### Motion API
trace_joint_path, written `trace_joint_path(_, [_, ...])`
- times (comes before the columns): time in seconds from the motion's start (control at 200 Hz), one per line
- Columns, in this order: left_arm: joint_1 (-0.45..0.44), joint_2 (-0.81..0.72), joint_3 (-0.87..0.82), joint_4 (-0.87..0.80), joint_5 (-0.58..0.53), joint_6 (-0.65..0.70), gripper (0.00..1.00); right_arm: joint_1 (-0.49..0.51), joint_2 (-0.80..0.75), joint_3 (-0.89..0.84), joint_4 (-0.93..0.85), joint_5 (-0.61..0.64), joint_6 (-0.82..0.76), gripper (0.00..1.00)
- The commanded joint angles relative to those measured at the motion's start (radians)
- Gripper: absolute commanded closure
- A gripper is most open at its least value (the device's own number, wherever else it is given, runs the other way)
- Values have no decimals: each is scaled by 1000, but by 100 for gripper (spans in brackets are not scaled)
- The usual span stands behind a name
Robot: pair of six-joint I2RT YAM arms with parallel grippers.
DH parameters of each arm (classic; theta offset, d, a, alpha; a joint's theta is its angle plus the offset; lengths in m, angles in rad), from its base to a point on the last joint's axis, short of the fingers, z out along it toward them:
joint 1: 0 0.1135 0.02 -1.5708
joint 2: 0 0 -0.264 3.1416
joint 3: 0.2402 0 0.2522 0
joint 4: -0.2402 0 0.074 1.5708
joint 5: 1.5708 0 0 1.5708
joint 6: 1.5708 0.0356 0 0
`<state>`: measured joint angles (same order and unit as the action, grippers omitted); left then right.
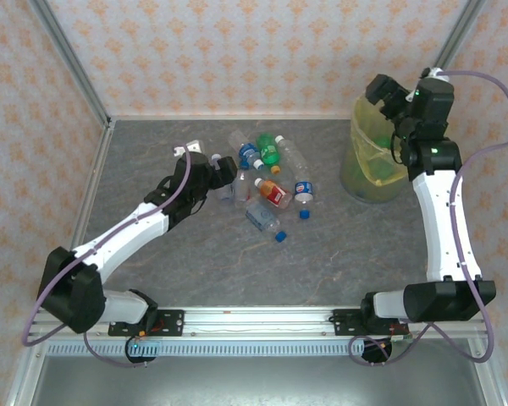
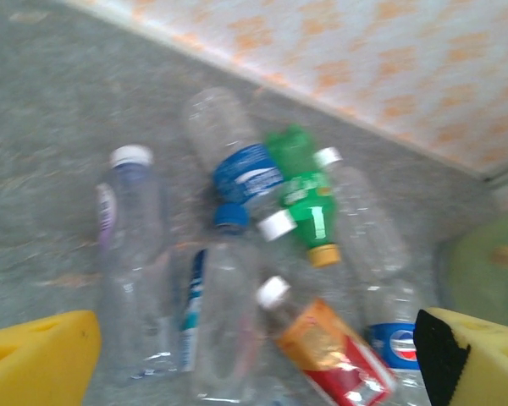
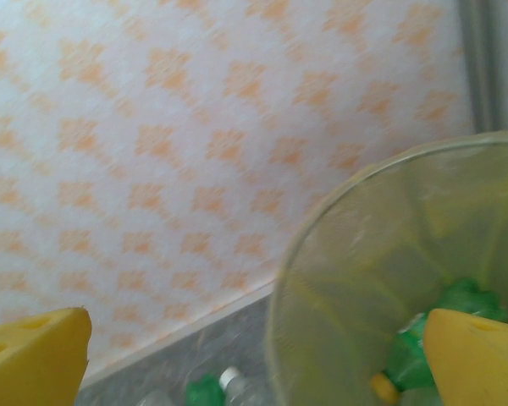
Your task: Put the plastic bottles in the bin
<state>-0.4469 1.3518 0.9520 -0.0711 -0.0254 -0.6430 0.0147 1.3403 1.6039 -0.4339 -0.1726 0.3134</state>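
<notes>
left gripper [image 2: 256, 342] open over the bottles [image 1: 267, 182] on the table [image 1: 195, 254], right gripper [image 3: 258, 330] open above the bin [image 1: 368, 182] (green bottle [image 3: 457, 304] inside)

1. left gripper [image 2: 256, 359] – yellow fingers [image 2: 42, 359] cropped by both lower corners; its whole wrist view is soft with blur.
2. clear plastic bottle with red-and-orange label [image 2: 334, 351] – base cut off at the bottom edge; print unreadable.
3. clear plastic bottle with blue round-logo label [image 2: 392, 342] – lower part behind one finger.
4. round bin lined with translucent yellow bag [image 3: 322, 228] – cropped at the right and bottom edges.
5. green plastic bottle in the bin [image 3: 449, 321] – blurred, partly behind a finger of the right gripper [image 3: 258, 347].
6. green plastic bottle at the bottom edge [image 3: 205, 392] – almost wholly cut off; whether the white cap [image 3: 230, 375] beside it is its own cannot be told.
</notes>
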Motion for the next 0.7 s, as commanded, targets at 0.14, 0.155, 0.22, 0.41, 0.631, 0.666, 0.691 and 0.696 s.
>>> trace_joint_path(0.14, [50, 166, 61, -141, 74, -38, 10, 85, 4, 28, -39, -87, -53, 0])
trace_joint_path(0.155, [51, 178, 71, -147, 77, -36, 11, 89, 5, 28, -42, -88, -55, 0])
trace_joint_path(0.22, [58, 232, 109, -178, 85, -27, 12, 100, 6, 31, -55, -91, -65, 0])
trace_joint_path(0.41, [85, 349, 184, -217, 102, -20, 17, 106, -9, 18, -67, -98, -79, 0])
trace_joint_path(0.631, [124, 425, 201, -171, 201, -21, 25, 106, -30, 2, -79, -81, -94, 0])
trace_joint_path(0.666, [126, 434, 206, -170, 212, -16, 25, 106, -29, 2, -83, -79, -94, 0])
trace_joint_path(0.691, [126, 441, 210, -170, 214, -13, 25, 106, -30, 1, -86, -79, -93, 0])
trace_joint_path(0.696, [126, 443, 210, -170, 214, -13, 25, 106, -30, 2, -87, -79, -93, 0])
